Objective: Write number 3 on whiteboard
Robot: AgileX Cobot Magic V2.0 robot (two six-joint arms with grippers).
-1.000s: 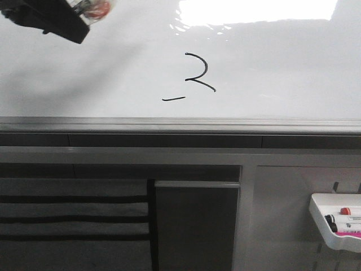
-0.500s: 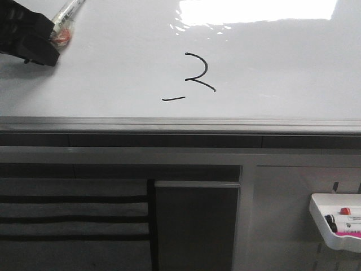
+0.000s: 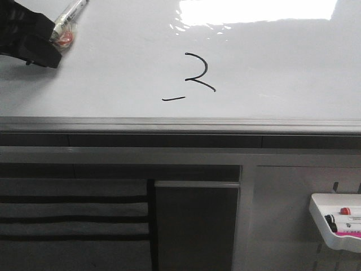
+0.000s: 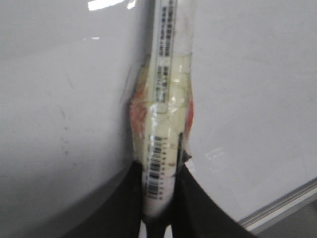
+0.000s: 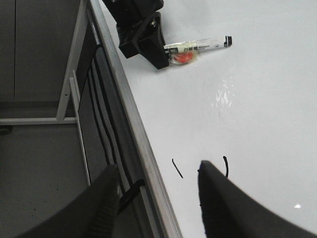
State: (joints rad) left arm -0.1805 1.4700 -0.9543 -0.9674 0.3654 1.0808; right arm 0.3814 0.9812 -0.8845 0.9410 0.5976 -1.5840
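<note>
The number 3 [image 3: 197,76] is drawn in thin black on the whiteboard [image 3: 282,68], a hook with a slanting tail and a separate short dash [image 3: 173,99] below left of it. My left gripper [image 3: 52,38] sits at the board's far left, well away from the figure, shut on a white marker [image 3: 70,14] wrapped in tape with an orange patch. In the left wrist view the marker [image 4: 166,99] runs up between the black fingers [image 4: 195,198]. My right gripper [image 5: 158,171] is open and empty over the board's rail, with the dash [image 5: 177,168] showing between its fingers.
A grey metal rail [image 3: 180,124] runs along the board's near edge, with a dark frame and slats [image 3: 73,217] below it. A small white tray [image 3: 335,220] holding markers hangs at the lower right. A bright light reflection [image 3: 254,11] lies at the board's top.
My left gripper came down and a little left onto the board with the marker, and has hardly moved since. The drawn figure is unchanged.
</note>
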